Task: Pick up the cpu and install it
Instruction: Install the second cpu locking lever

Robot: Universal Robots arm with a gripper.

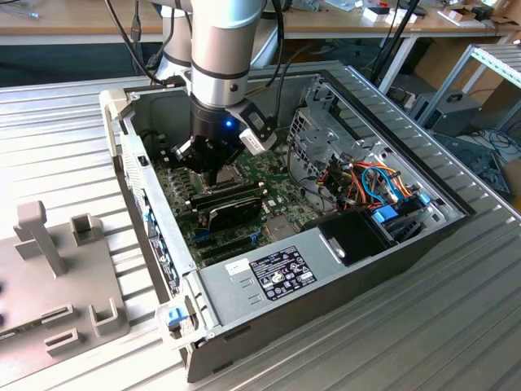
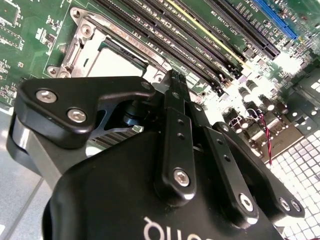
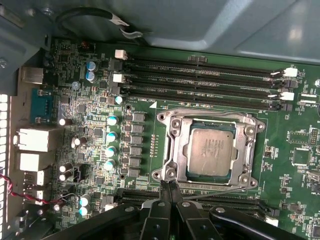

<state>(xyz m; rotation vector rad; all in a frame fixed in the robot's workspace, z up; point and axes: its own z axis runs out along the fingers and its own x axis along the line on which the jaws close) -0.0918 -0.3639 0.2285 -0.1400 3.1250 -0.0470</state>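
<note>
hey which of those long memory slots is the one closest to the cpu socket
The slot right beside the socket, last of the four parallel slots in the first wrist view. The cpu lies in the socket; the other three slots lie farther off.

Silvery-grey square cpu [image 3: 210, 151], lying flat, seated in its socket on the green motherboard, just beside the RAM slots, roughly mid-board.
</note>
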